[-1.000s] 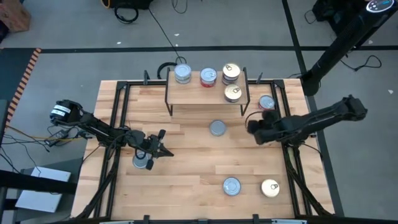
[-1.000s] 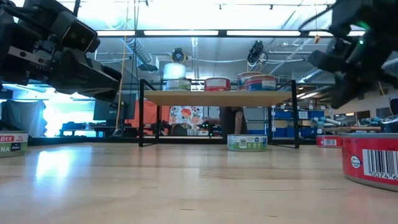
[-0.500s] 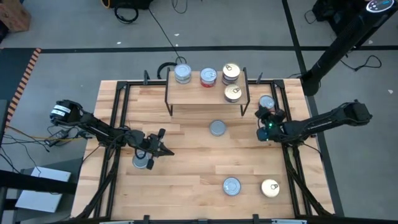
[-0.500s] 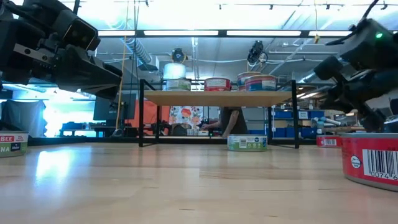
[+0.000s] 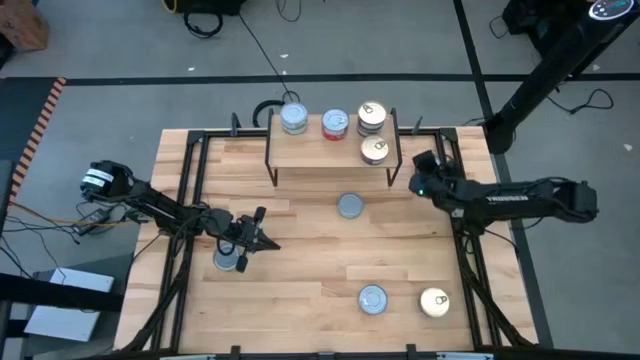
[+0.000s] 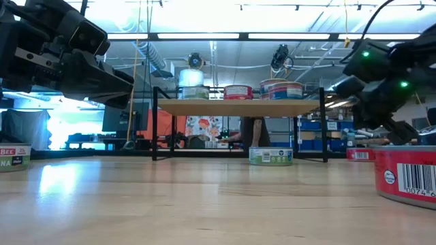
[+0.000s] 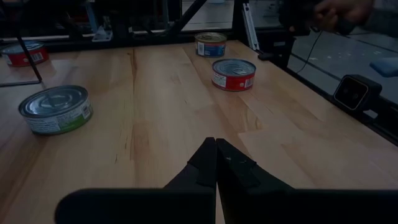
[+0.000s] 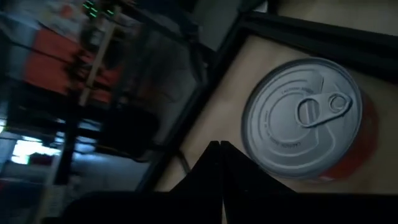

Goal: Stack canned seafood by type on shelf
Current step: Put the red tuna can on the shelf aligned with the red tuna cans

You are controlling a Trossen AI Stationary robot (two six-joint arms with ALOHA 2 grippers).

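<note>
The task is looking partly done. The shelf (image 5: 320, 150) is already carrying four places of tins: a silver-blue stack (image 5: 293, 118), a red-labelled tin (image 5: 335, 123), a gold-topped stack (image 5: 371, 116) and one more gold-topped tin (image 5: 374, 150) near the front edge. Several tins are waiting on the table (image 5: 300, 270), so I judge that about half of the work is remaining.

The right gripper (image 5: 426, 175) is hanging with its jaws clenched on nothing, just beside a red-sided tin with a silver pull-tab top (image 8: 305, 118). This tin is lying directly ahead of the closed fingertips, near the table's black frame. I judge that this tin is the next one to be taken, and the jaws must open first.

The left gripper (image 5: 250, 235) is waiting over the other side of the table, also clenched and empty. A silver tin (image 5: 229, 261) is sitting just beside it. Ahead of its jaws, well apart, a green-labelled tin (image 7: 56, 109) and a red tin (image 7: 234, 73) are resting, and a gold-topped tin (image 7: 211, 44) is standing further on.

The surface is a light wooden slatted top inside a black metal frame. Around it, a grey floor with cables is showing, and behind the shelf a workshop with ceiling lamps and blue racks is appearing.
</note>
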